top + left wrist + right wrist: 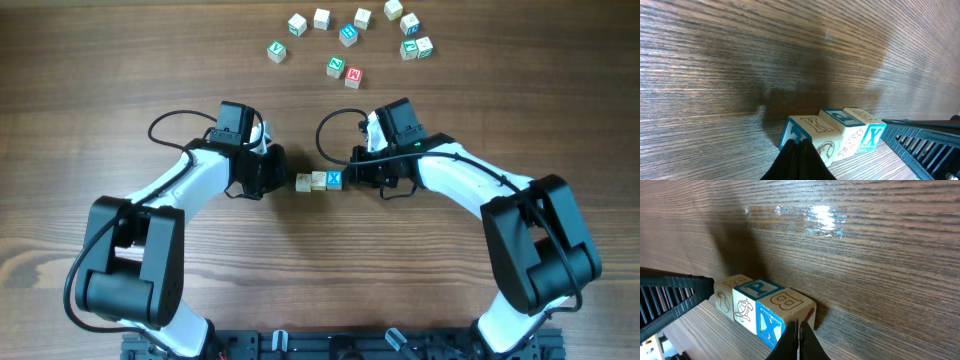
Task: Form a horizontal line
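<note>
Between the clenched left tool (288,180) and clenched right tool (349,179), three touching cubes (319,181) sit, end faces partly hidden.

The table (100,100) bears a three-cube row (319,181) and scattered cubes (348,35).

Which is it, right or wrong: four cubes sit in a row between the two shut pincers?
Wrong: three cubes, not four, sit in a row between the shut left pincer and shut right pincer; the overhead view shows it.

Pale wooden cubes (319,181), smooth faces, on semi-gloss wood-grain table (150,80).
</note>
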### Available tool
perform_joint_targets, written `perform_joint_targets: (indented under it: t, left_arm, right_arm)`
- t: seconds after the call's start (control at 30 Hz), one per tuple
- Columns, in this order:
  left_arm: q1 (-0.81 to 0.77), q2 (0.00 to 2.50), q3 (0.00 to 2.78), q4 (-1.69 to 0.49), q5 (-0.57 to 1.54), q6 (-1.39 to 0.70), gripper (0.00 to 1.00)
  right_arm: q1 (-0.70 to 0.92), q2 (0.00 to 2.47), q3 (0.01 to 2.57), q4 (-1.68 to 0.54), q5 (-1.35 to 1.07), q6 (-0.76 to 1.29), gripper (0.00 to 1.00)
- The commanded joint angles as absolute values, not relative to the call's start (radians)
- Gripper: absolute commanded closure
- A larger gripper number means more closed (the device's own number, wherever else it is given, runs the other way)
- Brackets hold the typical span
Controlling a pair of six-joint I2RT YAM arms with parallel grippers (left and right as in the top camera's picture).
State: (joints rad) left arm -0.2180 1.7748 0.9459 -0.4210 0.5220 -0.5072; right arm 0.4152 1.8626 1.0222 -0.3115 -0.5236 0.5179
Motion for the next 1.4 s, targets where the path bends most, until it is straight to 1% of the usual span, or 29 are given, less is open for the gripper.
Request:
perform_joint_targets:
  t: [0.0,0.17,0.5,0.73,0.83,1.0,1.13,1.37]
  left_arm:
    - [-0.220,1.783,0.933,-0.414,0.530,-0.514,0.93]
    - [-0.220,1.783,0.933,-0.414,0.530,-0.514,0.96]
    - [-0.220,1.783,0.933,-0.414,0.530,-0.513,0.96]
    - [-0.220,1.782,0.933,-0.414,0.530,-0.513,0.96]
    - [-0.220,1.782,0.933,-0.414,0.530,-0.513,0.96]
    - [-0.220,1.782,0.933,-0.414,0.530,-0.513,0.96]
    - [-0.220,1.782,0.933,-0.414,0.530,-0.513,0.96]
    - [-0.220,1.782,0.933,-0.414,0.530,-0.513,0.96]
  right_arm:
    - [0.420,1.876,1.021,-0.315,-0.570,0.500,0.96]
    - [0.419,1.876,1.021,-0.332,-0.484,0.501,0.96]
    - [0.404,1.876,1.065,-0.329,-0.358,0.497,0.96]
    - [0.400,1.876,1.140,-0.197,-0.378,0.507,0.96]
    - [0.402,1.876,1.140,-0.161,-0.390,0.574,0.96]
    - [0.445,1.876,1.140,-0.139,-0.387,0.630,0.96]
    - [0.497,1.885,1.140,-0.128,-0.292,0.654,0.96]
    - [0.541,1.996,1.139,-0.067,-0.284,0.674,0.96]
